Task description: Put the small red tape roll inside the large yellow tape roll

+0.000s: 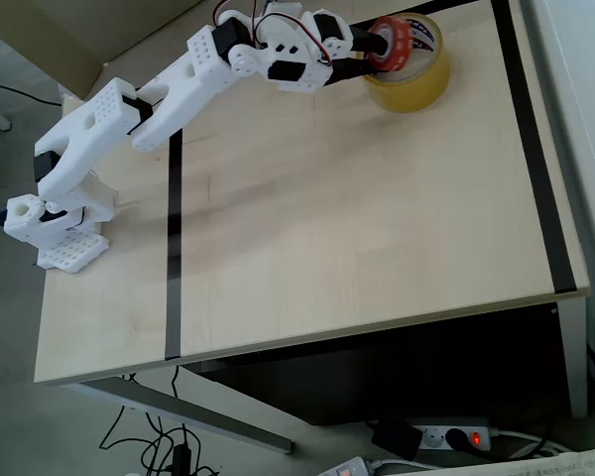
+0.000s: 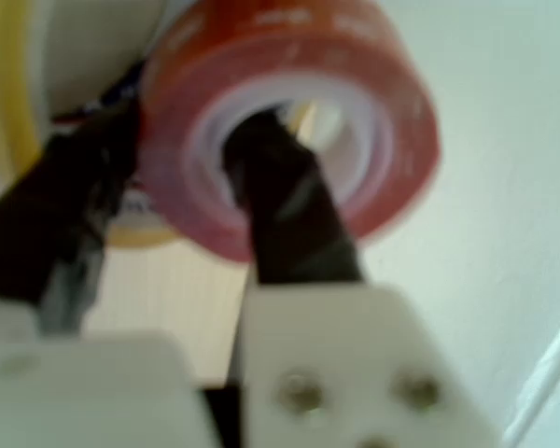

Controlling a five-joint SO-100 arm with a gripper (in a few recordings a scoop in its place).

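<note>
My overhead camera looks down on the whole tabletop (image 1: 357, 228) from well above, with the arm's base at the left. My wrist camera rides behind the tool (image 2: 182, 177), very close and blurred. Both share the small red tape roll (image 1: 389, 42) (image 2: 289, 121) at the large yellow tape roll (image 1: 416, 79) (image 2: 9, 93).

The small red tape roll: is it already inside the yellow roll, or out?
Out. The small red tape roll is held by the gripper, one finger through its core, above the large yellow tape roll.
</note>
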